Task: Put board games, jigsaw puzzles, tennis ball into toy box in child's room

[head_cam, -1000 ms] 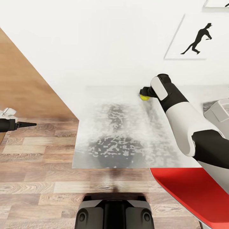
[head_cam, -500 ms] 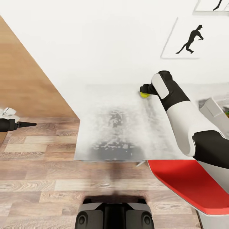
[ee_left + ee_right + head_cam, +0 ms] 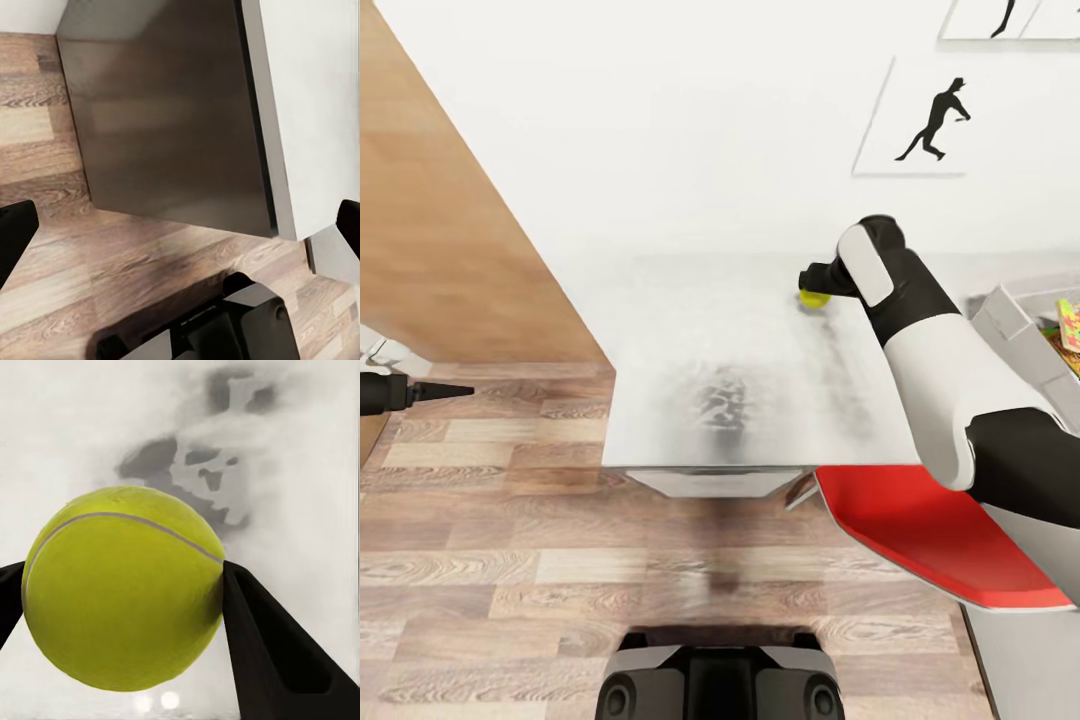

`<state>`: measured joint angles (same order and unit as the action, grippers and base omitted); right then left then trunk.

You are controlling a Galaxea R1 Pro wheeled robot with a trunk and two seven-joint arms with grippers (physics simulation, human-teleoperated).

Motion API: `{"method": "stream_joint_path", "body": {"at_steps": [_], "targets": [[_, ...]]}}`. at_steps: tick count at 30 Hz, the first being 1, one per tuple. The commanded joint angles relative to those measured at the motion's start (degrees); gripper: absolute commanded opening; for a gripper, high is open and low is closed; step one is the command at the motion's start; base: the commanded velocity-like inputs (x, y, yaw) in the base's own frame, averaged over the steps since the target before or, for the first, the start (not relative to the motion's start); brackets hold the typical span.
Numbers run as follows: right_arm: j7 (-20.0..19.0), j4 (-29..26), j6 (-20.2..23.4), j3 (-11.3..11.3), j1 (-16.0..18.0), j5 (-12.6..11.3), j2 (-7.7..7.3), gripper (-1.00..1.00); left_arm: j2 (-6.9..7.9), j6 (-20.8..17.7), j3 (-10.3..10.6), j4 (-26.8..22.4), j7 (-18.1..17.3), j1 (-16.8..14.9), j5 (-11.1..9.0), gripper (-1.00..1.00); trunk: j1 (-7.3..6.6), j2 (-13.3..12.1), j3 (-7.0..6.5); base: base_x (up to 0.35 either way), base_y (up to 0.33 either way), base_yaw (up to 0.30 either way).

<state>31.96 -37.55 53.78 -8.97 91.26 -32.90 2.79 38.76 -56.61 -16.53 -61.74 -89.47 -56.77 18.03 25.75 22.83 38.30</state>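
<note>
Right gripper point(image 3: 813, 290) is pinched on the tennis ball point(image 3: 814, 297), both fingers point(image 3: 266, 645) pressed against its sides in the right wrist view; the ball has cleared the top. It is held above the table's point(image 3: 700, 330) far edge, close to the wall. What changed over the last second: the whole head view has slid, so the camera moved, not the table; the arm has risen with it, lifting the ball away from the table. More of the toy box point(image 3: 1010, 325) now comes in at the table's right end, with a bit of multicoloured jigsaw puzzle point(image 3: 1069, 325) lying inside it. My read: the grasp is done and the robot is rising straight up, so the next step is carrying the ball across and dropping it in. Left gripper point(image 3: 180, 225) hangs over the floor off the table's left end, jaws spread and holding nothing. Surface is a pale grey-white top with patchy dark reflections, bare beneath the ball. Room: wood-plank floor point(image 3: 480, 560), red chair seat point(image 3: 930, 530) tucked at the near edge, white wall with black silhouette posters point(image 3: 932, 120), and a tan wood panel point(image 3: 440, 220) on the left.
</note>
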Motion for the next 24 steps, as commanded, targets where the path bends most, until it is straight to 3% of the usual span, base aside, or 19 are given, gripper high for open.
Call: {"method": "stream_joint_path", "body": {"at_steps": [1,5,8,10,15,24], "targets": [[0.8,-0.2,0.9,-0.1,0.1,-0.8,-0.04,-1.00,-0.01,-0.6,-0.1,-0.1,-0.5,0.0,0.6,1.00,0.03,0.1,-0.02,-0.021,0.000,0.000],[0.7,-2.4,3.3,0.1,0.3,-1.0,-0.06,-1.00,0.01,-0.9,-1.4,-1.3,-0.5,-0.1,0.0,1.00,0.03,0.1,-0.40,-0.008,0.000,0.000],[0.7,-5.1,5.1,0.3,0.4,-1.4,-0.06,-1.00,0.16,-1.8,-3.1,-2.8,-0.5,-0.1,-2.4,1.00,0.03,0.1,-0.69,-0.001,0.000,0.000],[0.7,-5.7,5.5,0.3,0.4,-1.5,-0.06,-1.00,1.06,-2.2,-3.4,-3.2,-0.5,-0.1,-3.1,1.00,0.03,0.1,-0.88,0.000,0.000,0.000],[0.7,-6.0,5.8,0.8,0.4,-1.7,-0.06,-1.00,3.01,-3.0,-3.5,-3.4,-0.5,-0.1,-3.4,1.00,0.03,0.1,-1.35,0.000,0.000,0.000],[0.7,-6.0,5.9,3.0,0.3,-1.8,0.04,-1.00,3.50,-3.3,-3.2,-3.5,-0.5,-0.1,-3.1,1.00,0.03,0.1,-2.21,0.000,0.000,0.000]]}}
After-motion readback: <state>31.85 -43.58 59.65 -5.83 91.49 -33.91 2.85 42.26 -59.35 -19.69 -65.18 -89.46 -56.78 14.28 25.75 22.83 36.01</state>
